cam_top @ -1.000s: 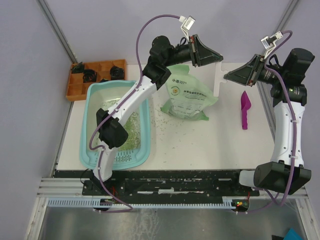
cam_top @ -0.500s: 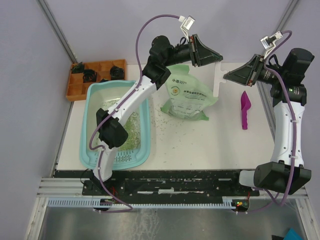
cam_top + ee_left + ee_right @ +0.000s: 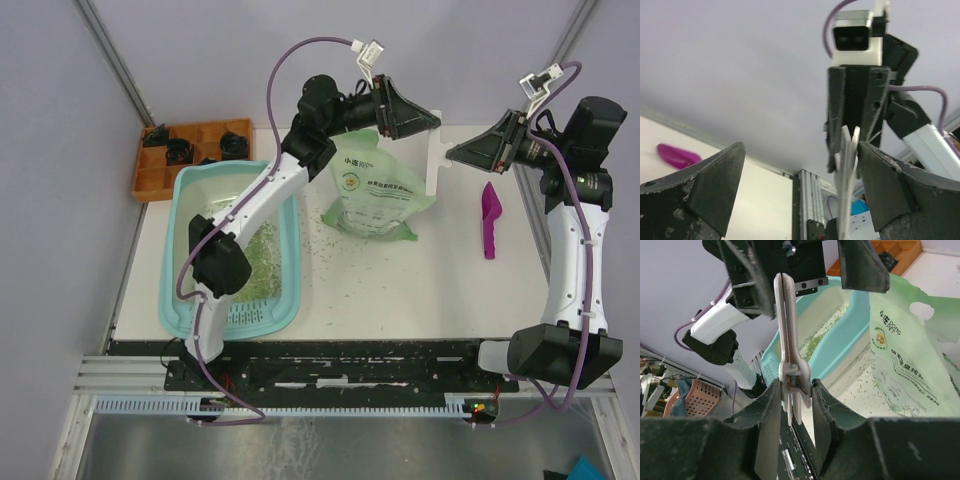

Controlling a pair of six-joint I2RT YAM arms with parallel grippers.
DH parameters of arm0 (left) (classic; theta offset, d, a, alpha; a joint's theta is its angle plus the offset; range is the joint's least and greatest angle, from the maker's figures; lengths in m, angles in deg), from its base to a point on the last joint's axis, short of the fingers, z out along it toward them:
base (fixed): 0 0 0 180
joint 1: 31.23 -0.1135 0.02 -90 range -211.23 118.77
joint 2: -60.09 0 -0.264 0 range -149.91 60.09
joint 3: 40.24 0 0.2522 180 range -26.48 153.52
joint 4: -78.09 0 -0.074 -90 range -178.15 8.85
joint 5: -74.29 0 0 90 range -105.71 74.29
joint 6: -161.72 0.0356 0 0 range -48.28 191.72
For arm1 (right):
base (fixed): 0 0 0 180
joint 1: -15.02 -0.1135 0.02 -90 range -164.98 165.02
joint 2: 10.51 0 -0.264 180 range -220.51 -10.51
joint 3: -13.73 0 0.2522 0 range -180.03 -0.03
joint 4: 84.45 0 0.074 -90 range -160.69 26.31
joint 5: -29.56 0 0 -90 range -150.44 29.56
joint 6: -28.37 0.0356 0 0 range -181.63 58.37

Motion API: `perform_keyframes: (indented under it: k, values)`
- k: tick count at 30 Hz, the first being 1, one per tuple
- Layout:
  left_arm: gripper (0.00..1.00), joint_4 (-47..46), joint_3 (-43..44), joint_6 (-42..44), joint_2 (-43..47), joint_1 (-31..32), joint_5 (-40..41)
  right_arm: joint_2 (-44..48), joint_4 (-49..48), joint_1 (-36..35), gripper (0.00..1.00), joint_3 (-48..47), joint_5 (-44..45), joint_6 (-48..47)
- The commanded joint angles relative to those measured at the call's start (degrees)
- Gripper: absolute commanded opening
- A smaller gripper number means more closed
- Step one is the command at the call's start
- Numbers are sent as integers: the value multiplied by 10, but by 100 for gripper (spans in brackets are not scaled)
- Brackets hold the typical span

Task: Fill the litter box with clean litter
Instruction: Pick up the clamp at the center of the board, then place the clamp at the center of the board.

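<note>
I am seeing one litter box (image 3: 190, 215) sitting at the left of the table (image 3: 400, 290), with a broad layer of litter (image 3: 262, 255) lying over its floor and more grains straying on the table around the one bag (image 3: 378, 185). The litter is looking loose and light, likely to spill, so I am judging it cannot be pinched; I am thinking of gripping the soft, floppy bag by its upper corners, or the one magenta scoop (image 3: 490, 215) by its handle. My left fingers (image 3: 715, 185) are gaping wide on nothing; my right fingers (image 3: 765, 430) are clamping one white clip (image 3: 787, 330)
</note>
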Motion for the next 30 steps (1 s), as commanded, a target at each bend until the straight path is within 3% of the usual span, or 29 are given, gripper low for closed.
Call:
perform_keyframes:
  k: [1, 4, 7, 11, 15, 18, 20, 25, 30]
  values:
    - [99, 29, -43, 81, 75, -40, 34, 1, 7, -2, 21, -11, -17, -14]
    - [100, 53, -69, 116, 100, -66, 45, -4, 34, -2, 17, -16, -21, -31]
    - [99, 77, -85, 150, 127, -85, 59, -8, 75, -2, 4, -23, -22, -62]
    - [100, 109, -78, 191, 138, -98, 64, -21, 171, -2, 2, -46, -3, -130]
    - [99, 166, -38, 234, 125, -100, 56, -84, 492, -29, 2, -187, 122, -414]
    - [100, 220, 16, 263, 101, -101, 46, -140, 662, -54, 2, -271, 163, -519]
    - [99, 237, 30, 272, 91, -101, 40, -145, 672, -54, 2, -272, 171, -514]
    - [100, 241, 17, 292, 99, -102, 47, -124, 595, -55, 2, -264, 233, -448]
    - [97, 257, 13, 308, 104, -101, 65, -126, 549, -58, 2, -285, 383, -387]
